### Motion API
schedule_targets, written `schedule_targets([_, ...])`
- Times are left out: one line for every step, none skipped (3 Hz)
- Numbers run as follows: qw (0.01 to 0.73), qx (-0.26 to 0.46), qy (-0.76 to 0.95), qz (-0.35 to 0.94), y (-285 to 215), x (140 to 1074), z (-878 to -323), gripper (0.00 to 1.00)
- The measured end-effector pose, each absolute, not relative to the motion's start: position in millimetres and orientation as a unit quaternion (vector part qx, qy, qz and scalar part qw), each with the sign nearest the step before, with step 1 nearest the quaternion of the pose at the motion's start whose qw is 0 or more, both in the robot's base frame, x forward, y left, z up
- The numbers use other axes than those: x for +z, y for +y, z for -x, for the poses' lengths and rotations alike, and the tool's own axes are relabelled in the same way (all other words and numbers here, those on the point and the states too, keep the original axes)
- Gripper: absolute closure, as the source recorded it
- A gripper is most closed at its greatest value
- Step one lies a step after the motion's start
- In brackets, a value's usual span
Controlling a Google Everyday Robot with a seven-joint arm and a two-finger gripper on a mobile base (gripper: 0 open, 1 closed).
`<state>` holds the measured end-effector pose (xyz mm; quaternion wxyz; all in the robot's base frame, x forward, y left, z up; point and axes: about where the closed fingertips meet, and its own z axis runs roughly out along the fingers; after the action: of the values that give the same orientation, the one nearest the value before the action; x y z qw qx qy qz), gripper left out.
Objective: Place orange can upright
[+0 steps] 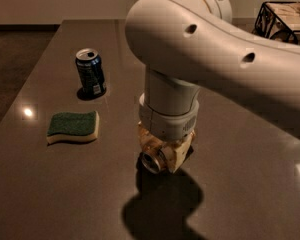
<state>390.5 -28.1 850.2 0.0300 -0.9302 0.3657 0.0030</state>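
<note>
The orange can point(153, 160) lies on its side between the pale fingers of my gripper point(162, 155), just in front of the table's middle. Only its silver end shows, facing the camera; the rest is hidden by the fingers and wrist. The gripper points straight down from the big white arm and is closing on the can, which sits low, at or just above the dark tabletop point(250, 179). Whether the can touches the table I cannot tell.
A dark blue can point(91, 73) stands upright at the back left. A green-and-yellow sponge point(73, 126) lies left of the gripper. A black wire basket point(285, 20) stands at the far right corner. The arm's shadow falls in front.
</note>
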Motion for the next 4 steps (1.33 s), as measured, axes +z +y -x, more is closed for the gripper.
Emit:
schedule_targets([0.056, 0.043, 0.422, 0.904, -31, 867, -405, 0.93])
schedule_targets([0.121, 0.113, 0.493, 0.854, -33, 897, -425, 1.0])
schedule_targets([0.192, 0.181, 0.539, 0.8, -30, 920, -430, 1.0])
schedule_targets([0.261, 0.241, 0.562, 0.747, -23, 935, -426, 1.0])
